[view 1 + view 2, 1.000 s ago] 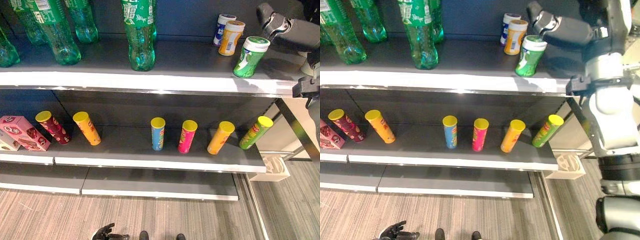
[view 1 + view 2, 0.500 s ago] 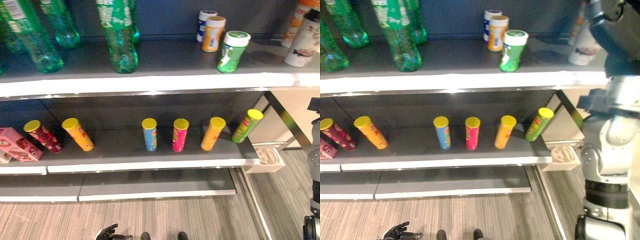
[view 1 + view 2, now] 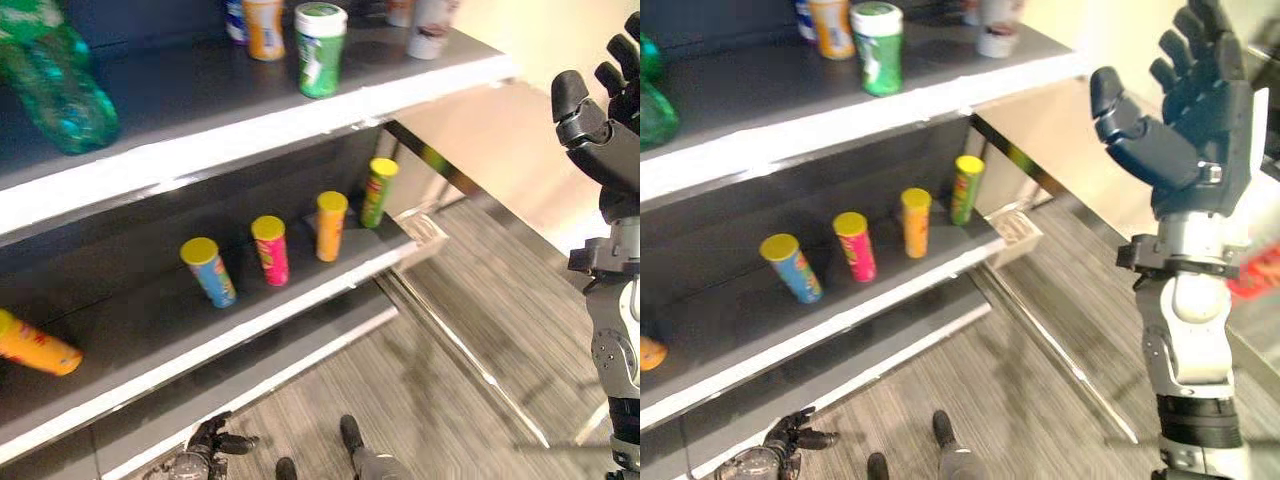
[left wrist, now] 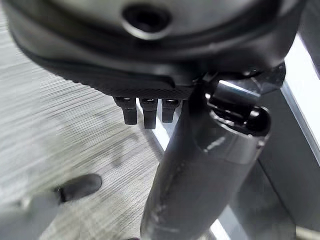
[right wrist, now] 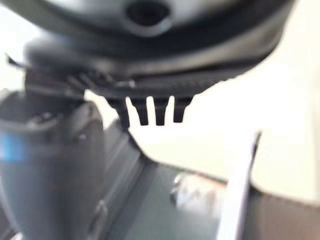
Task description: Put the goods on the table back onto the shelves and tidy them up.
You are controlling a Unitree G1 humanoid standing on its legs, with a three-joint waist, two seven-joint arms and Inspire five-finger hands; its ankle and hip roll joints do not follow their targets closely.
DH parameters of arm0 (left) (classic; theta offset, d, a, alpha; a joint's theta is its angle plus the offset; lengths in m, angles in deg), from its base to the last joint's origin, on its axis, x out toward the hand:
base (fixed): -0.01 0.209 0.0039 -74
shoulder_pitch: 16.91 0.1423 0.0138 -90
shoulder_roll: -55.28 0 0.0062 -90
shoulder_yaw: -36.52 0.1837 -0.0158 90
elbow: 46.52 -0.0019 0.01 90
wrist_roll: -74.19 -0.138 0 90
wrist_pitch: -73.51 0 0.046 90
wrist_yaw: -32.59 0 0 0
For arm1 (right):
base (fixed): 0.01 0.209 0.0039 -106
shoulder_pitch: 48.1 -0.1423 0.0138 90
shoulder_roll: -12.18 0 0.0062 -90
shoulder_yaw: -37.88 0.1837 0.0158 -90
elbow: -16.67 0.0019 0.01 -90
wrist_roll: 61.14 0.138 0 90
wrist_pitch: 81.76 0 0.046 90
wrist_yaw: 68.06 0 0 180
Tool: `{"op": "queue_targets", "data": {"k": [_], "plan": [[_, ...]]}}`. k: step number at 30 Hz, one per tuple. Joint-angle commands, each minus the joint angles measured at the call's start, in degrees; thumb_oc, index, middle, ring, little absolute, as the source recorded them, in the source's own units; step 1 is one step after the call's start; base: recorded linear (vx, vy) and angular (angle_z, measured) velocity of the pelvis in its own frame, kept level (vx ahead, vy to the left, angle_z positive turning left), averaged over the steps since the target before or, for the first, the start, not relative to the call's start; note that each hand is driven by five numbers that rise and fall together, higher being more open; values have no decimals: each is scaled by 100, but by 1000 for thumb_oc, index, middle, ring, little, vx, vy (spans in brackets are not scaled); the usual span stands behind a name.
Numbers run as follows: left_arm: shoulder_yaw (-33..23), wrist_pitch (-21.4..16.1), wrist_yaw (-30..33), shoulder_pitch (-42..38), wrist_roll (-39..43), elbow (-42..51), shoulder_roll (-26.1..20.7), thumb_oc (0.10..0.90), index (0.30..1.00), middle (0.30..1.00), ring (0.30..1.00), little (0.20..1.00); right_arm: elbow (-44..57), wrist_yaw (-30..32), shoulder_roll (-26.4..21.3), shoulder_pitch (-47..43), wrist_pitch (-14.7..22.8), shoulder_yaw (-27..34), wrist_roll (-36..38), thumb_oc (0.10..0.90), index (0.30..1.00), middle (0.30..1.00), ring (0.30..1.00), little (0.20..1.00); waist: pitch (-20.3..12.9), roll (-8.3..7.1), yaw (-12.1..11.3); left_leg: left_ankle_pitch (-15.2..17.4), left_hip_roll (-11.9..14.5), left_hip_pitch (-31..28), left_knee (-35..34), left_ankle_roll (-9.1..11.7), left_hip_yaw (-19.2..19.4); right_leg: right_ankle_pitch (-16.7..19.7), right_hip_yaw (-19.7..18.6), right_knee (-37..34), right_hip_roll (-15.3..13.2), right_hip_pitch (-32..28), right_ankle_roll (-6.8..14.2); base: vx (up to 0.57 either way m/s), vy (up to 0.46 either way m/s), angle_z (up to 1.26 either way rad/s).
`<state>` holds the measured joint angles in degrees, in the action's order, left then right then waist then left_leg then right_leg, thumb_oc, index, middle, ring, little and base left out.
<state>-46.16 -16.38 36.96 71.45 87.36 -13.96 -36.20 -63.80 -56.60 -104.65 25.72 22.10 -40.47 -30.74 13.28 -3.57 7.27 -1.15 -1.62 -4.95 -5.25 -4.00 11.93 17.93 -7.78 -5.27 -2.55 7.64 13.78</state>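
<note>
Standing raised and well apart from the shelves, the right hand [image 3: 1185, 120] has its fingers [image 3: 1200, 40] spread straight and holds nothing, so it seems free to go for another item. The left hand [image 3: 205, 455] hangs low near the floor; its fingers look loosely relaxed and it also carries nothing. Most of the goods I can see are already on the shelves. On the upper shelf [image 3: 250, 125] a green canister with a white lid [image 3: 319, 48] stands upright near the front edge, beside an orange canister [image 3: 263, 18] further back and a green bottle [image 3: 55, 75] to the left. On the middle shelf [image 3: 250, 310] four tubes with yellow lids, blue [image 3: 209, 271], pink [image 3: 270, 249], orange [image 3: 331, 225] and green [image 3: 377, 191], stand in a row with gaps between, which I judge is for tidy display. An orange tube [image 3: 35, 345] stands upright at the left. The edge of a desk is visible at the right.
</note>
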Motion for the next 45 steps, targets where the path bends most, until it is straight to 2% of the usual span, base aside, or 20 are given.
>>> {"op": "queue_targets", "data": {"k": [1, 6, 7, 8, 11, 14, 15, 17, 19, 21, 25, 29, 30, 32, 33, 34, 38, 39, 42, 45], "plan": [[-8, -283, -7, 11, -170, 177, -232, 800, 900, 900, 900, 900, 251, 9, -389, -791, 388, 497, -224, 800, 900, 900, 900, 900, -267, 162, -354, 365, 165, -100, 25, 383, -670, -1408, 1189, 1039, -566, -182, -225, -184, 18, -64], [40, -251, -59, 69, -248, 255, -211, 800, 900, 900, 900, 900, 349, 25, -348, -715, 371, 650, -254, 800, 900, 900, 900, 900, -425, 220, -555, 366, 417, 8, 25, 488, -335, -1386, 1863, 1045, -1305, -797, -226, -90, -55, -51], [41, -250, -59, 70, -248, 256, -212, 800, 900, 900, 900, 900, 351, 25, -347, -712, 371, 651, -254, 800, 900, 900, 900, 900, -422, 220, -555, 366, 417, 4, 25, 487, -335, -1382, 1864, 1038, -1305, -805, -225, -31, -118, -43], [29, -240, -87, 116, -248, 270, -210, 800, 900, 900, 900, 900, 362, 13, -392, -737, 327, 611, -302, 800, 900, 900, 900, 900, -521, 160, -631, 380, 484, 20, 25, 538, -213, -1184, 1955, 920, -1557, -1043, -125, -32, -118, -27], [-50, -218, -106, 261, -237, 289, -219, 800, 900, 900, 900, 900, 395, 38, -410, -847, 282, 513, -370, 800, 900, 900, 900, 900, -663, 0, -773, 328, 563, 82, 51, 607, 33, -656, 2102, 581, -1866, -1177, 98, -56, -183, -24], [-174, -212, -111, 395, -230, 313, -231, 800, 900, 900, 900, 900, 407, 12, -417, -903, 238, 447, -364, 800, 900, 900, 900, 900, -736, -109, -894, 307, 659, 100, 69, 691, 233, -343, 2285, 233, -1923, -1257, 122, -41, -164, -72], [-221, -207, -115, 434, -211, 326, -232, 800, 900, 900, 900, 900, 416, 19, -431, -926, 226, 441, -389, 800, 900, 900, 900, 900, -764, -164, -936, 293, 722, 110, 69, 740, 310, -294, 2387, 85, -1895, -1244, 122, -41, -346, -119], [-360, -205, -94, 444, -128, 404, -276, 800, 900, 900, 900, 900, 476, 34, -529, -937, 220, 440, -445, 800, 900, 900, 900, 900, -770, -274, -1024, 172, 1004, 104, 72, 918, 513, -825, 2509, 27, -1626, -1045, 122, -16, -389, -137], [-418, -200, -94, 435, -95, 395, -265, 800, 900, 900, 900, 900, 489, 32, -611, -859, 212, 533, -477, 800, 900, 900, 900, 900, -768, -303, -1017, 60, 1195, 62, 67, 1039, 524, -1101, 2570, 27, -1498, -1069, 122, 21, -311, -100], [-416, -205, -77, 402, -53, 430, -243, 800, 900, 900, 900, 900, 498, 36, -643, -778, 223, 625, -418, 800, 900, 900, 900, 900, -746, -272, -975, -108, 1408, 64, 76, 1159, 487, -1334, 2598, 27, -1277, -1159, 46, 19, -353, -14], [-322, -180, -148, 403, -13, 590, -187, 800, 900, 900, 900, 900, 461, 88, -789, -469, 338, 895, -287, 800, 900, 900, 900, 900, -634, -82, -835, -477, 2085, 59, 161, 1421, 349, -1882, 2561, 27, -532, -1346, -351, 8, -395, 7], [-217, -141, -203, 337, -62, 668, -97, 800, 900, 900, 900, 900, 392, 206, -881, -165, 360, 1158, -447, 800, 900, 900, 900, 900, -376, 60, -747, -882, 2412, 341, 969, 1455, 330, -2165, 2730, 27, -213, -1631, -651, -7, -297, 19], [-195, -144, -227, 343, -80, 681, -77, 800, 900, 900, 900, 900, 385, 206, -873, -129, 336, 1185, -468, 800, 900, 900, 900, 900, -319, 71, -750, -916, 2373, 395, 1137, 1449, 288, -2185, 2749, 27, -193, -1678, -678, -4, -228, 30], [-181, -195, -186, 379, -33, 786, -48, 800, 900, 900, 900, 900, 304, 229, -851, -195, 292, 1094, -575, 800, 900, 900, 900, 900, -254, 22, -899, -531, 1729, 657, 1423, 1268, -487, -2178, 2589, 27, -237, -1595, -695, -2, -182, 20], [-153, -213, -174, 377, 17, 797, -38, 800, 900, 900, 900, 900, 138, 214, -949, -273, 244, 981, -607, 800, 900, 900, 900, 900, -228, -21, -1007, -90, 1183, 779, 1394, 1156, -938, -2162, 2456, 27, -226, -1563, -710, 38, -149, -2], [-133, -213, -186, 391, 50, 795, -15, 800, 900, 900, 900, 900, 22, 175, -964, -352, 215, 917, -546, 800, 900, 900, 900, 900, -248, -29, -991, 17, 967, 837, 1315, 1075, -1026, -2110, 2429, 27, -211, -1519, -718, 61, -127, -30], [-83, -201, -210, 402, 22, 784, 1, 800, 900, 900, 900, 900, -265, 180, -1017, -479, 161, 768, -530, 800, 900, 900, 900, 900, -287, 9, -995, 28, 693, 782, 968, 928, -982, -2056, 2384, 27, -164, -1446, -694, 63, -27, -48], [30, -213, -221, 434, -55, 775, 25, 800, 900, 900, 900, 900, -523, 285, -1058, -586, 91, 587, -814, 800, 900, 900, 900, 900, -342, 96, -1088, -220, 131, 986, 443, 781, -1226, -2038, 2258, 27, -48, -1400, -681, 198, -28, -27], [89, -204, -244, 422, -91, 751, 24, 800, 900, 900, 900, 900, -722, 427, -1058, -705, 101, 585, -902, 800, 900, 900, 900, 900, -352, 178, -1097, -515, -39, 1169, 224, 843, -1192, -2126, 2150, 27, 75, -1482, -671, 155, -9, -81], [58, -205, -269, 433, -60, 710, 11, 800, 900, 900, 900, 900, -627, 417, -1000, -653, 88, 632, -1001, 800, 900, 900, 900, 900, -412, 207, -1062, -435, -46, 970, 96, 734, -1195, -2222, 2095, 27, 96, -1551, -683, 146, 80, -12]]}}
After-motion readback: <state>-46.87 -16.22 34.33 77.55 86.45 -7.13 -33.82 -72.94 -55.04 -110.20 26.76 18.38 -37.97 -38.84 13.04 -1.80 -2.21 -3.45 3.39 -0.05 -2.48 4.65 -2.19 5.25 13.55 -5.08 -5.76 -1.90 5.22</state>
